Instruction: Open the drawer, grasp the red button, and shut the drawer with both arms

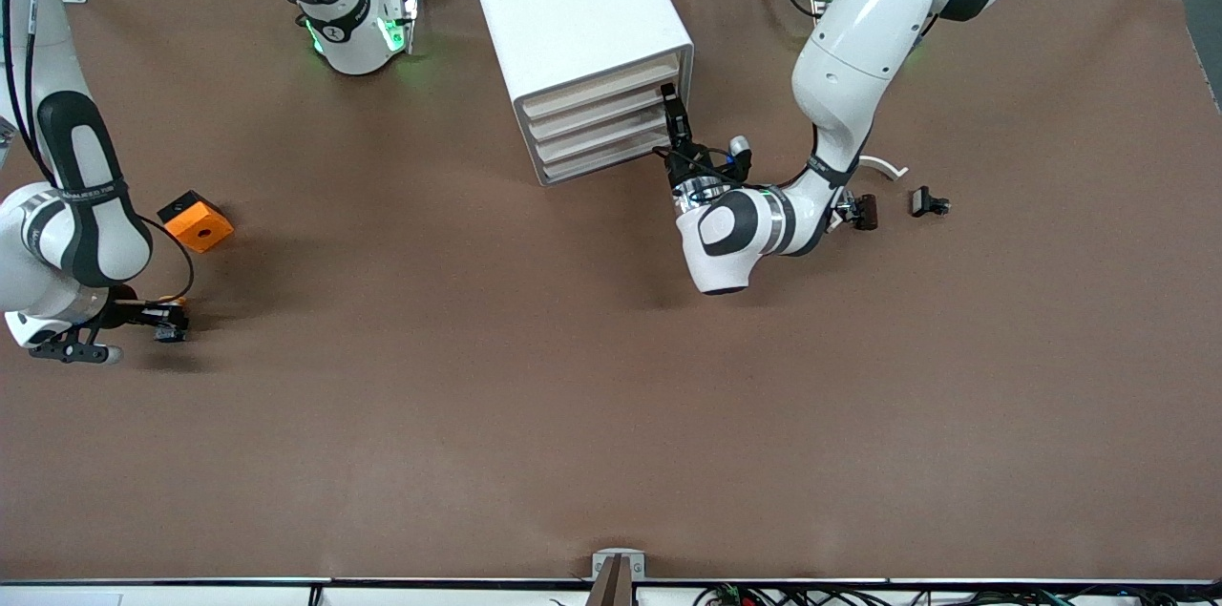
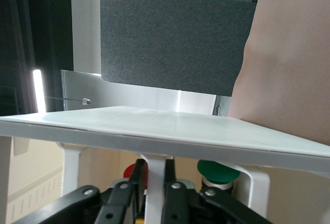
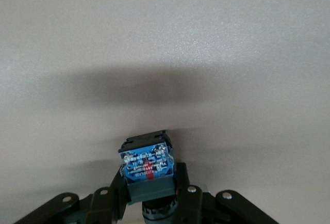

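Drawer, second from the top in the white cabinet, sat shut. Left jaws were clamped on its handle at the front's edge. Button was gripped in the right jaws, blue-and-black body showing between them, just above the bench near an orange cube.

1. We see two glossy white arms, the left arm and the right arm, with black joint bands.
2. Black cables trail along them (green lights glow near the bases).
3. Black fingers carry silver screws.
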Controlling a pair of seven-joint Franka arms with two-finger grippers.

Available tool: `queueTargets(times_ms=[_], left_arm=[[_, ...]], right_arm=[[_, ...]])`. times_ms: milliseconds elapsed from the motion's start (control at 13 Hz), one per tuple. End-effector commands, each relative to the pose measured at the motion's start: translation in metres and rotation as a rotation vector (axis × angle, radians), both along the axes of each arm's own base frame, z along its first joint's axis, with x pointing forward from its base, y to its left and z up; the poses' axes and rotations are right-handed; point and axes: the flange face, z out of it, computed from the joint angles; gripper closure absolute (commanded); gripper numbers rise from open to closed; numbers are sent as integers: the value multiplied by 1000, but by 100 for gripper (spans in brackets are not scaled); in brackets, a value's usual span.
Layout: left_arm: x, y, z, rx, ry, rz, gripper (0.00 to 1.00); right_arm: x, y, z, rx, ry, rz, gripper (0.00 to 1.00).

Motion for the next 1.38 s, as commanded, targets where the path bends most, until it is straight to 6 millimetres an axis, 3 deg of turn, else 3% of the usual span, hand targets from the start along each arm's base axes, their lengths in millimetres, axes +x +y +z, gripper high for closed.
queueTargets(times_ms=[0,384,614,1304], left_arm=[[-3,-1,7,18,-3,-12,91],[15,2,10,16,-55,8,91],[38,15,15,28,-101,35,91],[67,40,13,64,-162,72,91]], right_arm=[[0,-3,0,-2,-7,12,100],[6,6,6,-2,-9,23,100],[7,6,8,-4,-13,25,100],[8,6,10,-6,-14,25,100]])
